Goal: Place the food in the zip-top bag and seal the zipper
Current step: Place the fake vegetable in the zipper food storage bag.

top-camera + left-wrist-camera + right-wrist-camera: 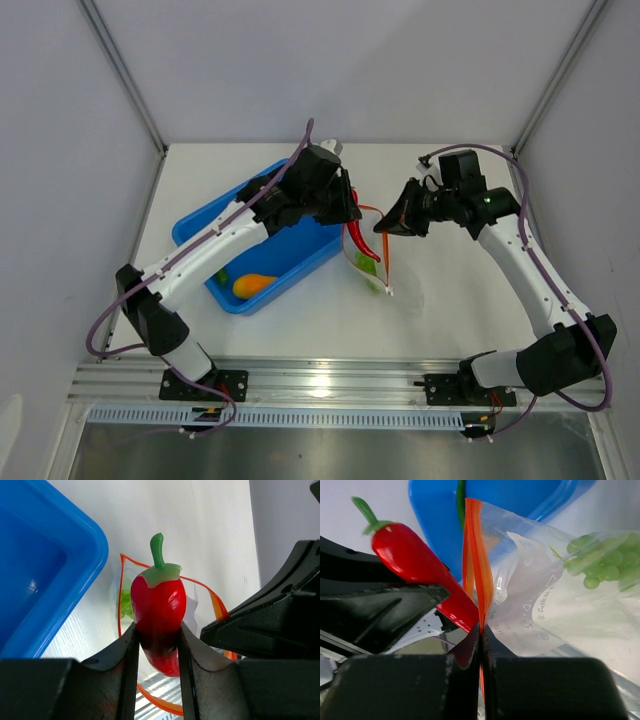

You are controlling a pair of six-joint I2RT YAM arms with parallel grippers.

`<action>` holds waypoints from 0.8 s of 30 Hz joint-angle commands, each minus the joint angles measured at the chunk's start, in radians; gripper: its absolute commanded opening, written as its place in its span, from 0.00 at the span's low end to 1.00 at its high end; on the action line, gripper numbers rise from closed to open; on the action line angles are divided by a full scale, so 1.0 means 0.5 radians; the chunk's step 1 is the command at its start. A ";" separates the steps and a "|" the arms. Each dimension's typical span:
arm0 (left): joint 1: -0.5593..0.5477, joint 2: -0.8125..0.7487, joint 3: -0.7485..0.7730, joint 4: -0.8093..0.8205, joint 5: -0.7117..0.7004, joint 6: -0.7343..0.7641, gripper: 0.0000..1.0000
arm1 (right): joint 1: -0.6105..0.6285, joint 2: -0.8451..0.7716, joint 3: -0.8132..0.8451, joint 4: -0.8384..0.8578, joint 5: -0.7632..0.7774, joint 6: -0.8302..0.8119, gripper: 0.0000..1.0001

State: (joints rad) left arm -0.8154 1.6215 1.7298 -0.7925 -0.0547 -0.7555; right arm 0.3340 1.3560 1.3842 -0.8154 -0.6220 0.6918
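Loading step: the left gripper (157, 630) holds the red chili (159, 600) just over the mouth of the zip-top bag (372, 262). Filling is in hand and sealing has not begun.
Left fingers: closed part-way, clamping the chili's lower body from both sides. The green stem points away from the wrist and nothing else is in the grip.
Right fingers: the right gripper (481, 637) is pinched fully together on the zipper (479, 580), lifting one lip of the mouth.
Bag position: held up over the worktop (460, 300) near its centre, just at 3 o'clock of the blue tray (305, 250) in the top view. Its closed end trails towards 5 o'clock.
Bag mouth: in the left wrist view the orange strip makes an open loop directly beyond the chili.
Bag contents: a bunch of green grapes lies inside.
Tray contents: a yellow-orange piece (255, 285) sits at the tray's 6 o'clock end. A small green thing at 9 o'clock of it is probably another food piece, though it is too small to name.
Next move: release the chili into the bag. The right pinch should hold firm so the mouth does not collapse.
After that: the tray pieces go in, then the zipper is pressed shut along its length.
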 commanded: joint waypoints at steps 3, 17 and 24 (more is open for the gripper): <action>-0.069 -0.031 -0.045 0.103 -0.022 0.081 0.26 | -0.021 -0.018 -0.013 0.232 -0.155 0.211 0.00; -0.090 -0.239 -0.389 0.272 0.278 0.232 0.50 | -0.030 -0.061 -0.121 0.336 -0.063 0.307 0.00; -0.096 -0.380 -0.554 0.376 0.281 0.284 0.82 | -0.018 -0.073 -0.130 0.309 -0.026 0.273 0.00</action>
State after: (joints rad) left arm -0.8570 1.4876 1.4605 -0.6601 0.0669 -0.6456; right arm 0.3233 1.3552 1.3224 -0.6788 -0.6514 0.8371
